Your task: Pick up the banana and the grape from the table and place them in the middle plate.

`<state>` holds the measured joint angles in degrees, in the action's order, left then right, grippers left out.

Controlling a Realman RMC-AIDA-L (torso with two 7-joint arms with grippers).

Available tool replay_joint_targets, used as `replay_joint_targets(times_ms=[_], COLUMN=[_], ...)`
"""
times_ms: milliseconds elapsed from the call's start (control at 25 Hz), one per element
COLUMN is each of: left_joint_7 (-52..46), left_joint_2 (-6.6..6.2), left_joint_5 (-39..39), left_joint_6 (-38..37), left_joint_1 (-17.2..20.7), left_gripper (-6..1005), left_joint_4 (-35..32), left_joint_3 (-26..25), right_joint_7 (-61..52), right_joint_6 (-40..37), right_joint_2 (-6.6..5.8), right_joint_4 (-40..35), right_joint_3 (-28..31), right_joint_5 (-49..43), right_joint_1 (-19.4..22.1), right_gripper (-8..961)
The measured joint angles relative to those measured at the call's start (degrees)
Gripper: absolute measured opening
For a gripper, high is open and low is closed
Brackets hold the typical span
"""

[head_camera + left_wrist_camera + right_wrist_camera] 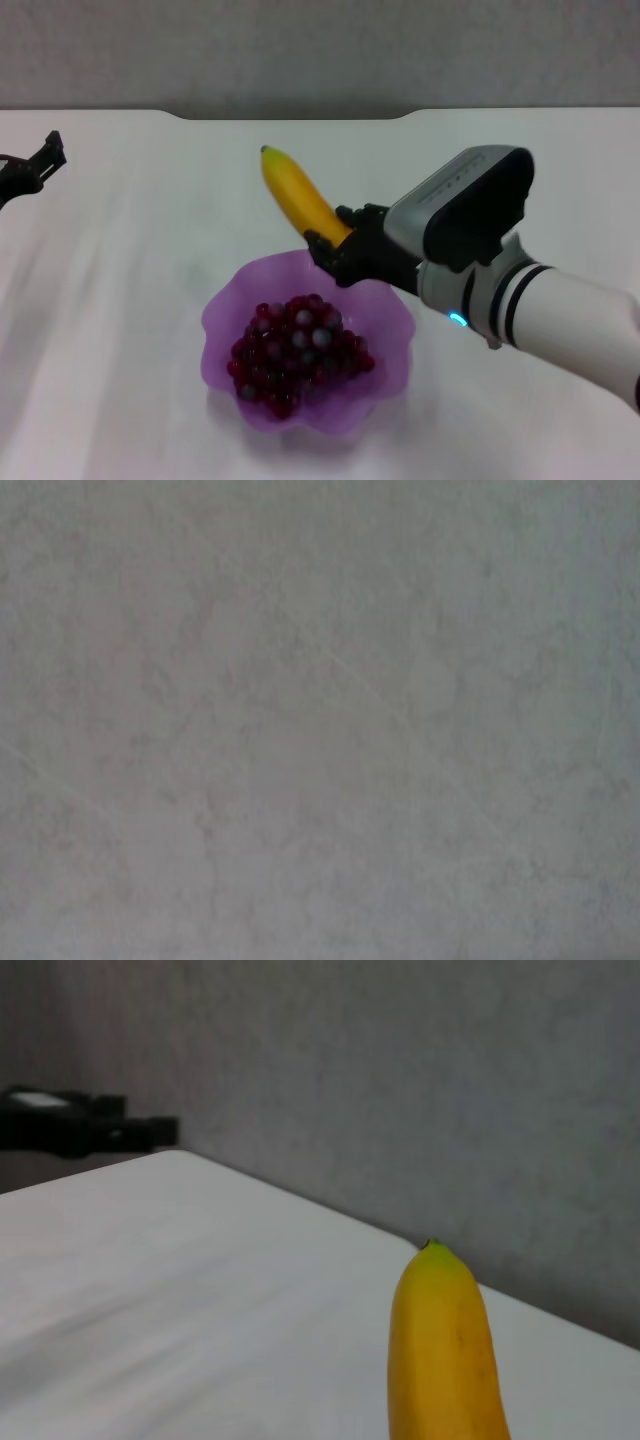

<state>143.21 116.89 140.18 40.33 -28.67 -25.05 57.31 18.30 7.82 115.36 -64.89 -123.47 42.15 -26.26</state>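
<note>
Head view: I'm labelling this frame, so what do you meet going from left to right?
Left gripper → middle plate holding the grape → right gripper, holding the banana.

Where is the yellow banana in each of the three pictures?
Head view: the banana sticks up and away from the right gripper, just behind the middle plate.
Left wrist view: not in it, only bare table.
Right wrist view: the banana rises from the bottom edge.
Shared landmark: the left gripper at the table's far side.
</note>
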Motion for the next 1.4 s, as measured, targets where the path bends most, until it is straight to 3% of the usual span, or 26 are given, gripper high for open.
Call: replay_joint_targets(times_ms=[440,720,1240,1400], left_joint_7=[0.12,0.04,-0.01,0.0], left_joint_2=[0.0,0.0,0.0,0.0], left_joint_5=[0.0,0.01,0.01,0.01], left_joint_6=[0.0,0.01,0.05,0.09], left_joint_1=[-0.33,-0.33,-0.33,-0.33], left_gripper=[892,891,892,891], left_joint_4=[0.0,0.0,0.0,0.0], left_joint_3=[-0.01,-0.01,-0.01,-0.01], right_joint_7=[-0.71,-1.12,-1.16,-1.17], right_joint_6=[-1.2,-2.15,-9.6,-10.17], right_joint_2=[0.21,0.33,0.31,0.3], right_joint_4=[5.84,10.14,10.51,10.59], right_joint_3=[-2.63,-4.88,-7.89,-7.9], right_joint_5=[2.75,3.5,3.65,3.72], right_joint_1=[-2.28,-5.79,-4.84,-4.67], right_gripper=[510,518,533,688])
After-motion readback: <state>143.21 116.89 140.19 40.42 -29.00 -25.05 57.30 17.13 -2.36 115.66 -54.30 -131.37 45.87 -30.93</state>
